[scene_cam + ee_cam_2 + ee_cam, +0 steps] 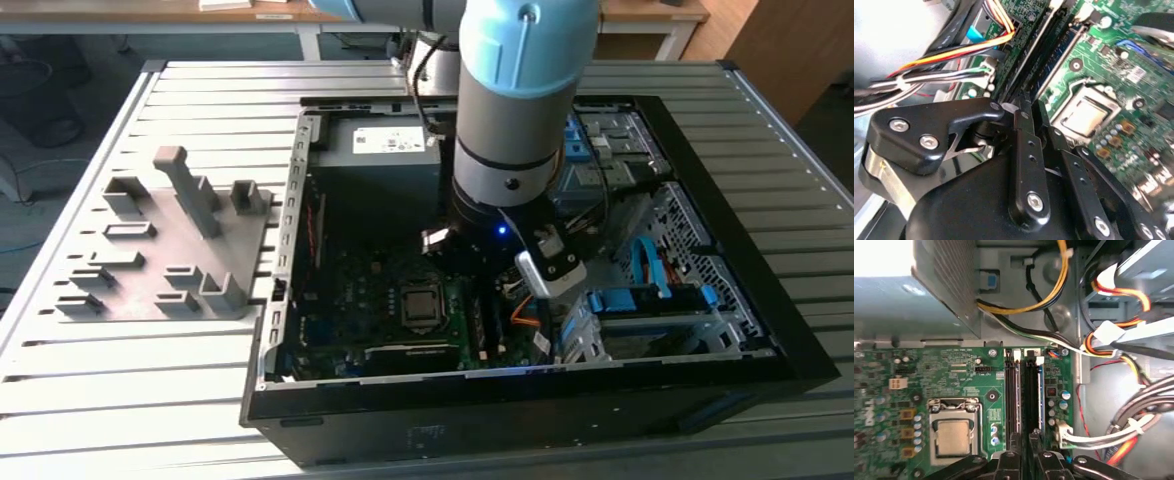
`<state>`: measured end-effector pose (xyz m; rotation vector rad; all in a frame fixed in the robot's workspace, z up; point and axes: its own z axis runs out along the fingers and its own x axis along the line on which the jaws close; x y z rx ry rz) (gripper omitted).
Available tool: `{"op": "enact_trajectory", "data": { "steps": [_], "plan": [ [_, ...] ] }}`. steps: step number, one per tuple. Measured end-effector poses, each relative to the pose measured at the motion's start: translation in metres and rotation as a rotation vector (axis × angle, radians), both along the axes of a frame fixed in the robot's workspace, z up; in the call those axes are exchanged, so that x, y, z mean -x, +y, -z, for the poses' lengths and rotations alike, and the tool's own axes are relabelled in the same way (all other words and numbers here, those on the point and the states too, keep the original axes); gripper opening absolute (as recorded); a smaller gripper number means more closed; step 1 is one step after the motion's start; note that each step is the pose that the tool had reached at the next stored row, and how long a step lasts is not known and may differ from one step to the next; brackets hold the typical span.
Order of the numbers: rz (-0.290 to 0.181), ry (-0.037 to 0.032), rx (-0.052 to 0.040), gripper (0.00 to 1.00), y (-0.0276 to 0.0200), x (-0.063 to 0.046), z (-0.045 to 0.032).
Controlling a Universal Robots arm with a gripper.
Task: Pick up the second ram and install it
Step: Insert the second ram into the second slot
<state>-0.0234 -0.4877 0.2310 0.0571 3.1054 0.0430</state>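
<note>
My gripper (1030,102) is down inside the open computer case (534,395), over the memory slots of the green motherboard (954,375). Its black fingers (1013,445) stand close together on either side of the second ram (1032,400), a thin dark stick seen edge-on with a blue-green side. The stick stands along the slot farther from the processor socket (953,432). In the second wrist view the same ram (1049,62) runs away from the fingertips. The slot beside it (1012,400) also looks dark and filled. In the exterior view the arm's wrist (514,200) hides only part of the slots.
Bundles of yellow, orange, white and black cables (1114,295) hang close beside the slots. The grey power supply (929,300) sits past the board's edge. A grey fixture plate with upright blocks (167,240) lies on the slatted table at the exterior view's left.
</note>
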Motion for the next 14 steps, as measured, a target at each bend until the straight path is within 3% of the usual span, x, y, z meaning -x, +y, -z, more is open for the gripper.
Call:
{"op": "enact_trajectory", "data": {
  "steps": [1,2,3,11,14],
  "plan": [
    [0.000,-0.0001,-0.0002,0.20,0.0008,0.000,-0.0127],
    [0.000,0.0001,0.0002,0.20,0.0012,0.000,-0.0173],
    [0.000,0.0000,0.0000,0.13,0.0014,0.000,-0.0207],
    [0.000,0.0039,0.0007,0.10,0.0015,-0.001,-0.0265],
    [0.000,0.0037,0.0003,0.10,0.0016,-0.001,-0.0386]
  ]
}}
